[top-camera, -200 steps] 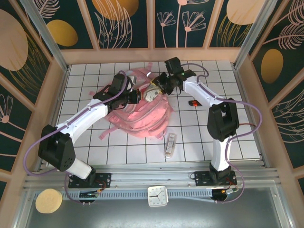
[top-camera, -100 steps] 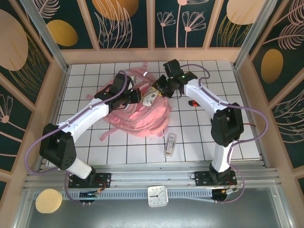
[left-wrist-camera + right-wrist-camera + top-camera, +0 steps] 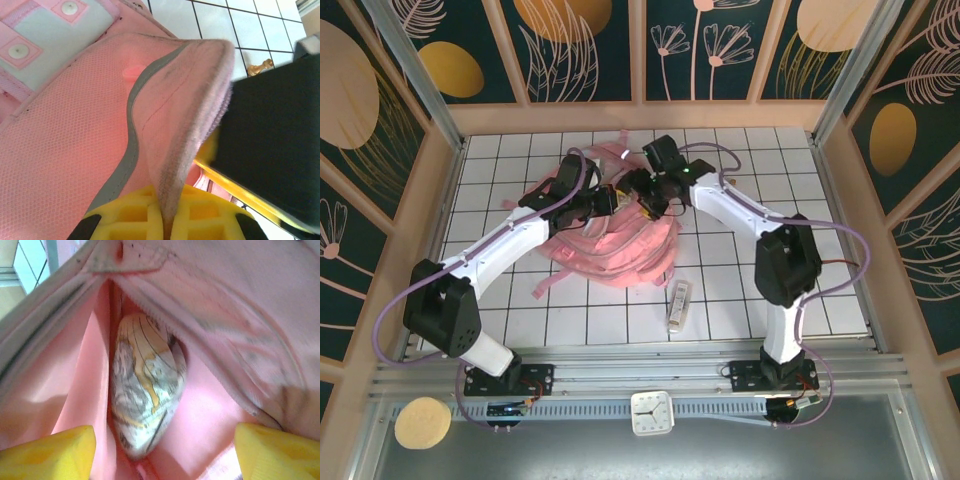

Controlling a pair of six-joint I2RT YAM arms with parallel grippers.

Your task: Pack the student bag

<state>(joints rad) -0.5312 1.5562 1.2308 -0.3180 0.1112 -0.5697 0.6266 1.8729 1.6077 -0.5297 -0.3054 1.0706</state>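
student bag (image 3: pixel 620 250): pink backpack lying crumpled mid-table on the white tiled table (image 3: pixel 800 170); both arms reach over its far end; straps trail toward the near-left
left gripper (image 3: pixel 162 220): yellow fingers (image 3: pixel 125 215) pinched together on the rim of the bag's mesh-lined flap (image 3: pixel 190 100); the flap is held up off the bag body; in the top view it sits over the middle of the bag's far end
right gripper (image 3: pixel 162 450): yellow fingertips (image 3: pixel 50 450) spread wide, nothing held; nose pointing into the bag's opening (image 3: pixel 240 315); in the top view it sits just right of the left one (image 3: pixel 638 192)
patterned item (image 3: pixel 145 400): rounded, grey-white with yellow and dark lines; lying inside the bag against the pink lining, between the right fingertips but apart from both
white oblong item (image 3: pixel 677 305): on the tiles, just near-right of the bag, apart from it
clock (image 3: pixel 650 413): on the near rail between the arm bases
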